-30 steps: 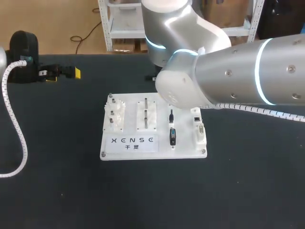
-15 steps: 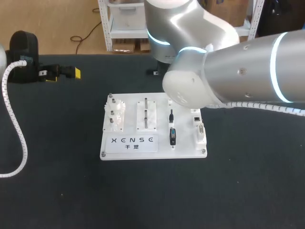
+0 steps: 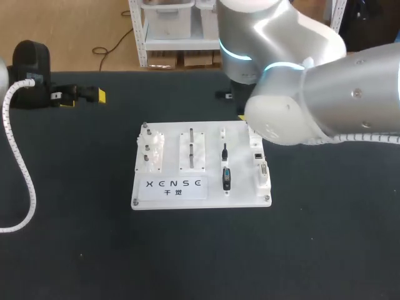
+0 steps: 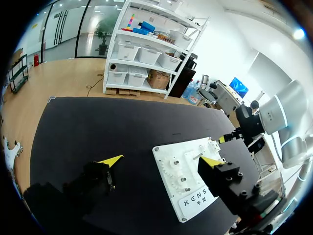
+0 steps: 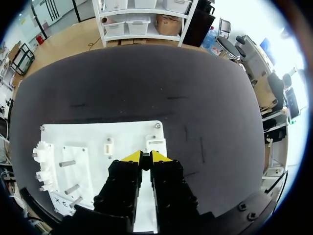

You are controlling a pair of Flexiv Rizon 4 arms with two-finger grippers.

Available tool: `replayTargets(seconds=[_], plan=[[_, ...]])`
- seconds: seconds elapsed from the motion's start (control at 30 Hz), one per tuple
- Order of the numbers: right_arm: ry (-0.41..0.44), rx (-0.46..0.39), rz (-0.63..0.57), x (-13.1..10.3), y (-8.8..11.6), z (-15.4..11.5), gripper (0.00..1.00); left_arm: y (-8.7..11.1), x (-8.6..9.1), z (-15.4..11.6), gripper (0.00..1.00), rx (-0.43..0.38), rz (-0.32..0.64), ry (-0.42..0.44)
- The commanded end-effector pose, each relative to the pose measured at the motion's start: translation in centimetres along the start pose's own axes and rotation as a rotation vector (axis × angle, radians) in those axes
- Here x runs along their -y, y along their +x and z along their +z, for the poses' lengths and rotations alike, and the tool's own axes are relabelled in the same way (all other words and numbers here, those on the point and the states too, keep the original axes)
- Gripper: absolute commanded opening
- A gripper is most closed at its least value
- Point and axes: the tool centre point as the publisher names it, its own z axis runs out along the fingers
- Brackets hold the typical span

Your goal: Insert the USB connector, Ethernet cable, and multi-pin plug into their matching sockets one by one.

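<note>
**Right gripper closed over the board, left one spread wide**

The white board [image 3: 170, 140] lies mid-table. On its right half a black USB plug [image 3: 227, 179] stands toward the near edge, with a smaller black plug [image 3: 224, 150] just behind it. A socket block [image 3: 261, 170] runs along the board's right edge. The right gripper [image 5: 145, 156] hangs above that edge, yellow tips closed on a small dark connector. The left gripper [image 4: 161, 160] sits by the table's far left corner, fingers wide apart, holding nothing.

Black table [image 3: 75, 250]. Wood floor [image 4: 63, 73] beyond it. White shelving [image 4: 146, 44] holds white bins [image 4: 128, 50] and a cardboard box [image 4: 157, 78]. Glass wall [image 4: 73, 22] at far end, white wall [image 4: 230, 54], bright daylight.
</note>
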Motion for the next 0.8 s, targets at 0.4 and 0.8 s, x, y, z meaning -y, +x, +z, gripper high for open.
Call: replayTargets(seconds=[0.4, 0.8], plan=[[0.010, 0.002, -0.003, 1.3, 0.7, 1.1, 0.00, 0.0, 0.0, 0.0, 1.00, 0.000, 0.000, 0.000], [0.014, -0.005, -0.015, 1.2, 0.5, 1.6, 0.00, 0.0, 0.0, 0.0, 1.00, 0.000, 0.000, 0.000]])
